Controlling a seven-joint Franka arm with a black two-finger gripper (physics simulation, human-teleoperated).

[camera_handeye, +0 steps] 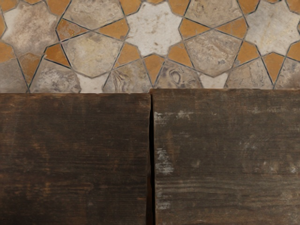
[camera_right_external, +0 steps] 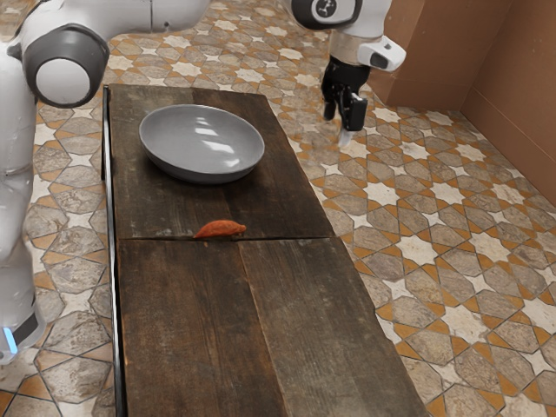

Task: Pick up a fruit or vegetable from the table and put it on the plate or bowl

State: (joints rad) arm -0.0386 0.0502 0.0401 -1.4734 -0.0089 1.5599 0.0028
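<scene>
Exterior view: your claw (camera_right_external: 345,111) hangs high beside the table (camera_right_external: 174,330), fingers spread and empty, which I judge to be a ready pose before any reach. The orange-red vegetable (camera_right_external: 220,229) lies on the table's cross seam, near the grey bowl (camera_right_external: 201,142) but apart from it. Wrist view: a plank seam (camera_handeye: 151,159) and floor tiles (camera_handeye: 140,37) place your hand over the table's rim.

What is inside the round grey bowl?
The round grey bowl holds nothing visible; its smooth inside shows bare, though its near wall hides a thin strip. The orange-red vegetable lies outside, on the wooden table.
</scene>
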